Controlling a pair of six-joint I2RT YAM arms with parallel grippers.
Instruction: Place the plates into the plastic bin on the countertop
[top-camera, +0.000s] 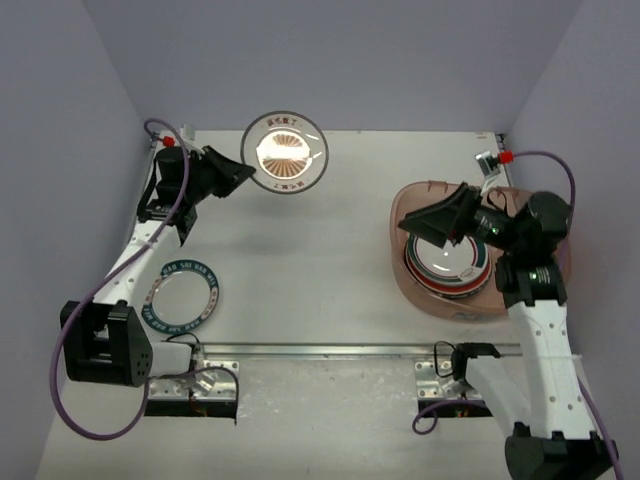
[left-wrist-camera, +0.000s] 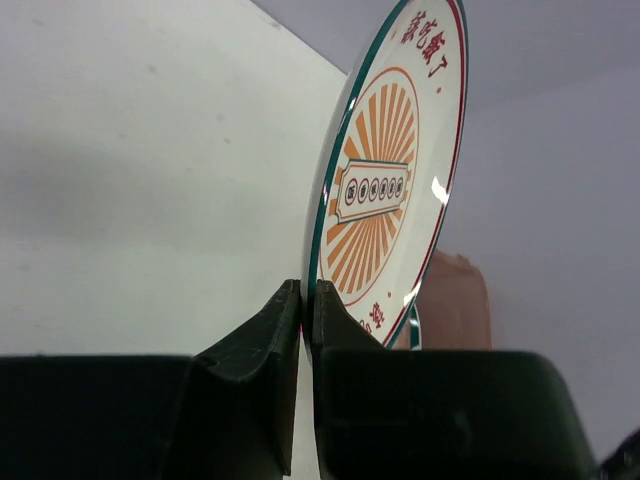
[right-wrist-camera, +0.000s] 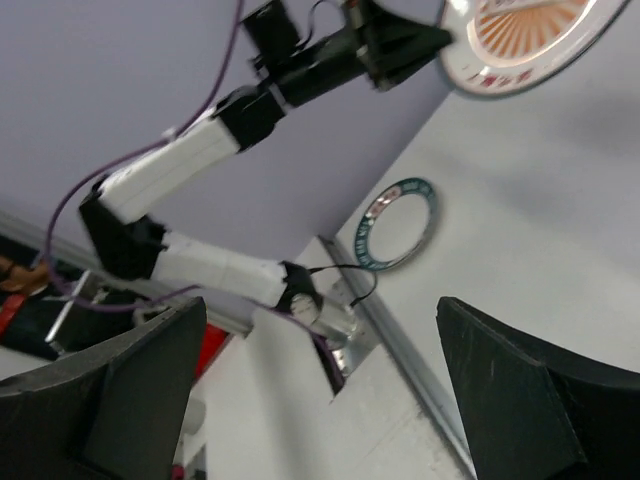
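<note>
Orange-centred plate (top-camera: 285, 152) clamped at its rim in the left gripper (top-camera: 246, 172), well to the left of the plastic bin (top-camera: 420, 295).

We see the left gripper's fingers (left-wrist-camera: 285, 330) pressed together on the plate's lower edge, with the plate standing out beyond the fingertips, towards the bin. Inside the bin lies a stack of plates (top-camera: 455, 268). The right gripper (top-camera: 445, 228) hangs directly above that stack with its jaws spread wide apart and nothing between them. A teal-rimmed plate (top-camera: 181, 295) lies flat on the countertop (top-camera: 330, 260), further left of the bin than the held plate and nearer the metal front edge (top-camera: 320, 350).
</note>
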